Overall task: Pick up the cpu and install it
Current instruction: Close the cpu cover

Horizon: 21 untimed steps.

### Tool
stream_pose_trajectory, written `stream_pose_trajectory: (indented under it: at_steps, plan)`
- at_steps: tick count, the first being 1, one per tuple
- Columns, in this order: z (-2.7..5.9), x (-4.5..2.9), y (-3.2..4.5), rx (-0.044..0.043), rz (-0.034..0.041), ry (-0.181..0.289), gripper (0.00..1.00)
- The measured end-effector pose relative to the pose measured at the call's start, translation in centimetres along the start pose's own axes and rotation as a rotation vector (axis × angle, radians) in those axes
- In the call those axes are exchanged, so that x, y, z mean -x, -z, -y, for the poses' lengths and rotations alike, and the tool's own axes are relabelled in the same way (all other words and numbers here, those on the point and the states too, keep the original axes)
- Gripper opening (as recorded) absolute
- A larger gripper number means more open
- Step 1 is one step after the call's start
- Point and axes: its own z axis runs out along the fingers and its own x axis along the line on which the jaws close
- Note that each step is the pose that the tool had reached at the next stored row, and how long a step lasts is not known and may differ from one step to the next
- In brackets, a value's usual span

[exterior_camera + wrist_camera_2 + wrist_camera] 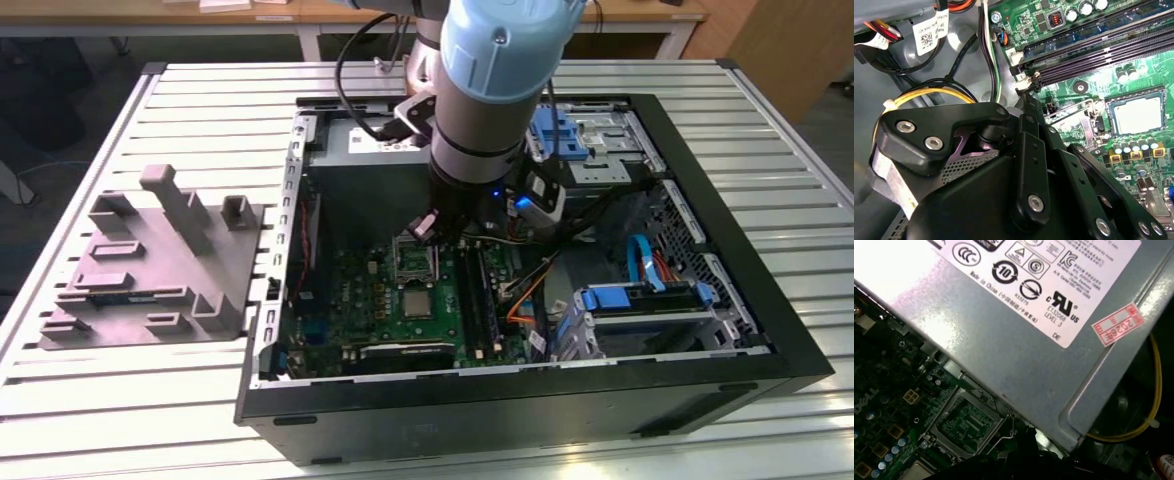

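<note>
The cpu [418, 303], a small silvery square, lies flat in its socket on the green motherboard [350, 300] inside the open computer case. Its metal top also shows in the second wrist view [1137, 115], and one corner of it in the first wrist view [916, 473]. The socket's metal frame [965, 421] stands hinged open beside it. My gripper [430, 232] hangs over the board just beyond the open frame, apart from the cpu, with nothing seen in it. Its black linkage [1029, 165] points toward the memory slots [1089, 47].
The grey power-supply box [1019, 340] sits close behind the gripper. Cables [929, 97] and blue drive bays [641, 300] crowd the case at the exterior view's right. A grey parts fixture [154, 260] stands on the slatted table [134, 400] at the exterior view's left.
</note>
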Motion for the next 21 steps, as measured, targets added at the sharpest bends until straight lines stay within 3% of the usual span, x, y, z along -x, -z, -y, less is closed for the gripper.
stream_pose_trajectory:
  at_steps: [7,18,21]
  plan:
    - [-0.17,0.13,-0.14,0.0055,-0.0093,0.049,0.11]
    - [-0.18,0.15,-0.52,0.008,-0.014,0.073,0.11]
    - [-0.18,0.16,-0.54,0.0009,-0.0211,0.078,0.11]
